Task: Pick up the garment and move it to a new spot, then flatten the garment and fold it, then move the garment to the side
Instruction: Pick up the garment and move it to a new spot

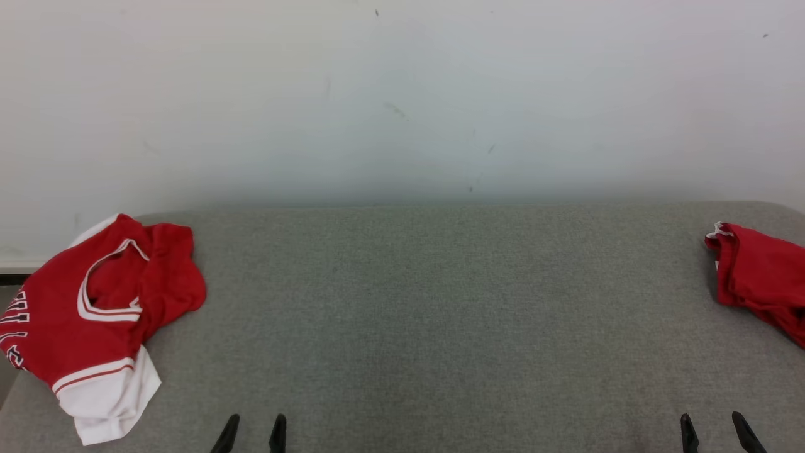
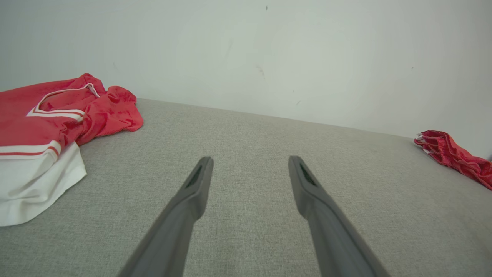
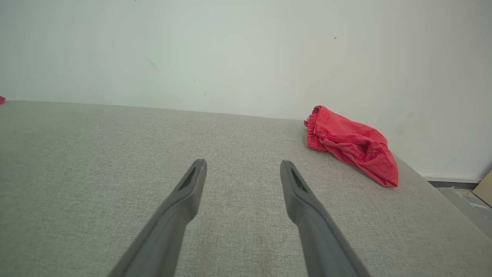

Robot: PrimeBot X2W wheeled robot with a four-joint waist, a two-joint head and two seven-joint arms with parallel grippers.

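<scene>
A crumpled red and white jersey garment (image 1: 94, 314) lies at the left end of the grey fabric surface (image 1: 440, 302), part of it hanging past the left edge. In the left wrist view the jersey (image 2: 46, 127) lies to the left of the fingers. A second, smaller mostly red garment (image 1: 761, 277) is bunched at the right end, seen in the right wrist view (image 3: 349, 144) ahead and to the right. My left gripper (image 1: 256, 418) (image 2: 250, 158) is open and holds nothing, near the front edge. My right gripper (image 1: 710, 416) (image 3: 243, 162) is likewise open, apart from both garments.
A pale wall (image 1: 402, 94) runs along the far edge of the surface. Past the right end, the floor (image 3: 465, 200) and a tan board corner (image 3: 485, 188) show. Bare grey fabric stretches between the two garments.
</scene>
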